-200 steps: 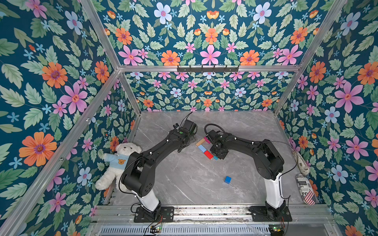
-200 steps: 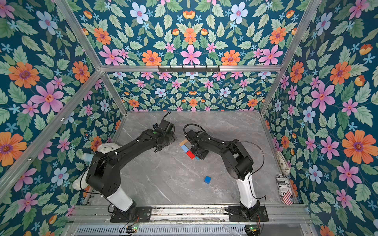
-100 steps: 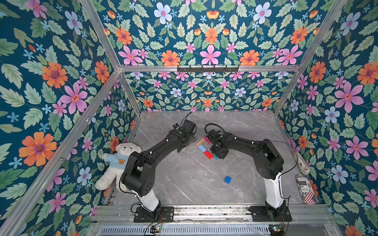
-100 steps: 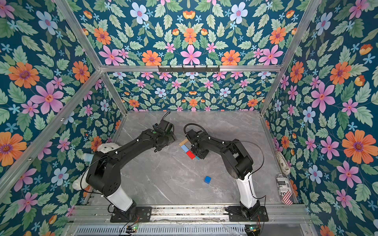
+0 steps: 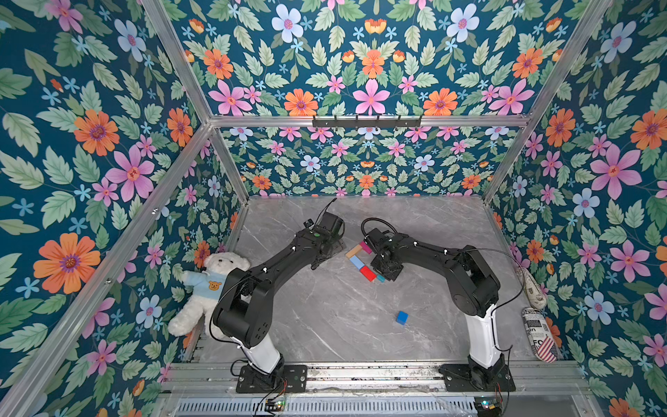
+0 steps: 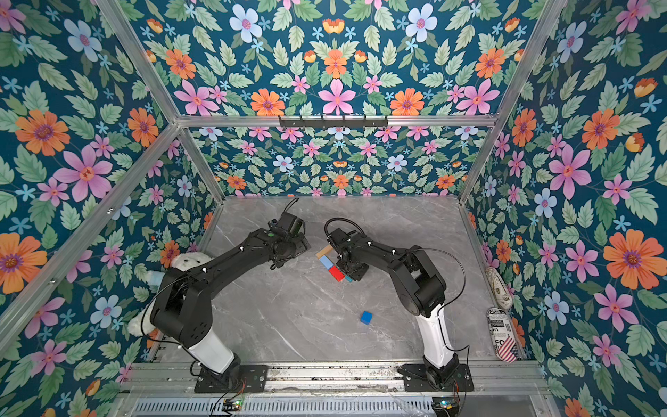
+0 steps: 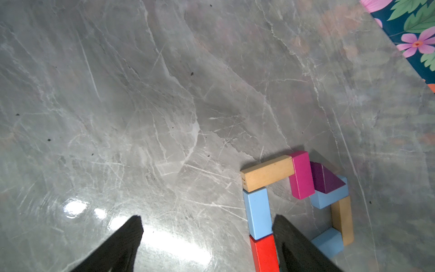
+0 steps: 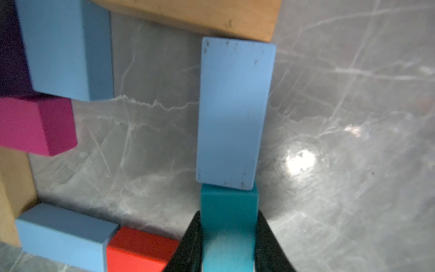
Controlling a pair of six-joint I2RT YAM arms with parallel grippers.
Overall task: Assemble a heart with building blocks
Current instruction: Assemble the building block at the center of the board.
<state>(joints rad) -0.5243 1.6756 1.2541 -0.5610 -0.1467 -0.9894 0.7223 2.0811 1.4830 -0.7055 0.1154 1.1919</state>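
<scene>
We see the heart (image 5: pixel 357 262) unfinished near the middle of the tabletop (image 5: pixel 325 325), between the two arms. In the right wrist view our right tool (image 8: pixel 228 219) is clamped on a teal block (image 8: pixel 228 202), its fingers (image 8: pixel 190 240) pressing the two long sides. The teal block's end touches a light blue block (image 8: pixel 235 113), which runs on to meet a tan block (image 8: pixel 188 14). A red block (image 8: pixel 138 247) lies just beside the teal block; a finger hides whether they touch. The red block's other end butts against a second light blue block (image 8: pixel 63 235).

In the left wrist view our left tool (image 7: pixel 208 217) stands wide open with only bare tabletop between its fingers. One of them is just beside the heart's red and light blue side. A magenta block (image 7: pixel 301 175) there touches a purple wedge (image 7: pixel 324 180).

In both top views a dark blue cube (image 5: pixel 401 317) sits alone, well apart from the heart, nearer the arm bases. A teddy bear (image 5: pixel 213 278) lies near the left arm's base.
</scene>
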